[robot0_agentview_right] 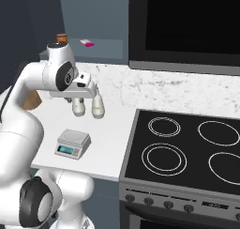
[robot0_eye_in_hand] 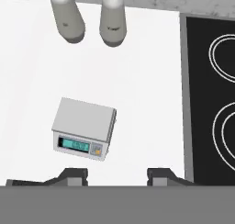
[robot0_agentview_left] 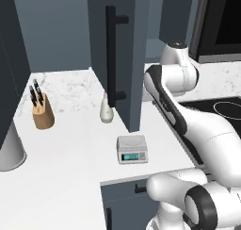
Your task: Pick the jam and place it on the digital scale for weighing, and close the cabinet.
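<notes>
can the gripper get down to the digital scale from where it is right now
Probably yes. The gripper hangs open above the counter, the digital scale lies just ahead, its top is bare, and nothing stands between them.

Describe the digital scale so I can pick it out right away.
Start at the black stovetop and move onto the white counter beside it. The digital scale sits near the counter's front edge: a flat, square, light-grey device with a greenish display, unlike the two tall white pear-shaped bottles standing behind it.
</notes>
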### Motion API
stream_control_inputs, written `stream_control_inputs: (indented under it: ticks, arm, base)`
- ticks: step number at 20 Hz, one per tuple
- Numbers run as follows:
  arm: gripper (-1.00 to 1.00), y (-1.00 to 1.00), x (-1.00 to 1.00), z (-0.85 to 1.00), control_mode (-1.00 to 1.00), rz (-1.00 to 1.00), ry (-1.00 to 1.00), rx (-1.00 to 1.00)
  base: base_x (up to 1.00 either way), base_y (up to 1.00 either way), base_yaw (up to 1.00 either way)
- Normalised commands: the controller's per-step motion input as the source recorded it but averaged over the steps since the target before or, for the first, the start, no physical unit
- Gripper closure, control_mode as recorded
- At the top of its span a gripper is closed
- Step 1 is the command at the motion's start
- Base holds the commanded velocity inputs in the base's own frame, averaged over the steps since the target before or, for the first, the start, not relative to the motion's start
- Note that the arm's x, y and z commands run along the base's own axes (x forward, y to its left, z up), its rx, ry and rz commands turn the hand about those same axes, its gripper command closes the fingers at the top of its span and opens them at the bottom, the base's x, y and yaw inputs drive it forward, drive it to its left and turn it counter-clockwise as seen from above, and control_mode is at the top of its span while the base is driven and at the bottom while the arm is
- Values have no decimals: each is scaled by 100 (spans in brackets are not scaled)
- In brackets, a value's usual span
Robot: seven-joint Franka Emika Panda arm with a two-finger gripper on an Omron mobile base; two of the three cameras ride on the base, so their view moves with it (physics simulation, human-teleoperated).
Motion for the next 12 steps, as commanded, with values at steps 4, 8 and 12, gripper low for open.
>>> stream_control_inputs:
  ticks: [4, 8, 12]
  arm:
    - [-100, 2, -39, 0, -100, 1, -11, 0]
    - [-100, -1, -81, 7, -100, 0, -30, 0]
    - [-100, 0, -53, 4, -100, 2, -33, 0]
  base:
    - [0, 0, 0]
    - [0, 0, 0]
    - [0, 0, 0]
